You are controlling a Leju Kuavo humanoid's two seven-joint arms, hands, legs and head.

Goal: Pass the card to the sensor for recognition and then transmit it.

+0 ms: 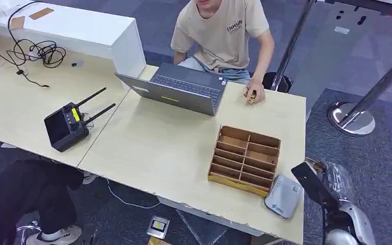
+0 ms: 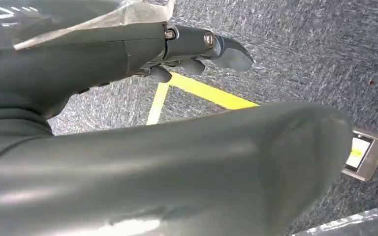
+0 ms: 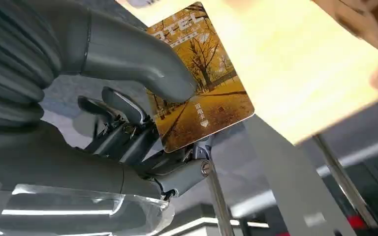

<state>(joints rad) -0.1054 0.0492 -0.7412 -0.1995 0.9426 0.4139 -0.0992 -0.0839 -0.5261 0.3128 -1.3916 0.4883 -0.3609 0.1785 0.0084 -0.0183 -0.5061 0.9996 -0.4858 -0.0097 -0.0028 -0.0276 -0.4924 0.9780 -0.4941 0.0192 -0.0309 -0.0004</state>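
Note:
My right hand (image 1: pixel 337 190) hangs just off the table's right front corner and pinches the card (image 1: pixel 312 182), which looks golden-brown from above. In the right wrist view the card (image 3: pixel 202 93) shows an autumn tree picture, held between the thumb (image 3: pixel 142 64) and the darker fingers (image 3: pixel 128 132). The sensor, a grey-white card reader (image 1: pixel 284 196), lies on the table corner just left of the card. A person sits across the table with one hand (image 1: pixel 253 94) resting on it. My left hand (image 2: pixel 142 54) hangs over the carpet and holds nothing.
A wooden compartment box (image 1: pixel 245 159) stands beside the reader. A laptop (image 1: pixel 184 89) sits at the far edge, and a black controller with antennas (image 1: pixel 67 125) on the left table. A stanchion base (image 1: pixel 352 118) stands to the right. A floor socket (image 1: pixel 158 226) lies below the table.

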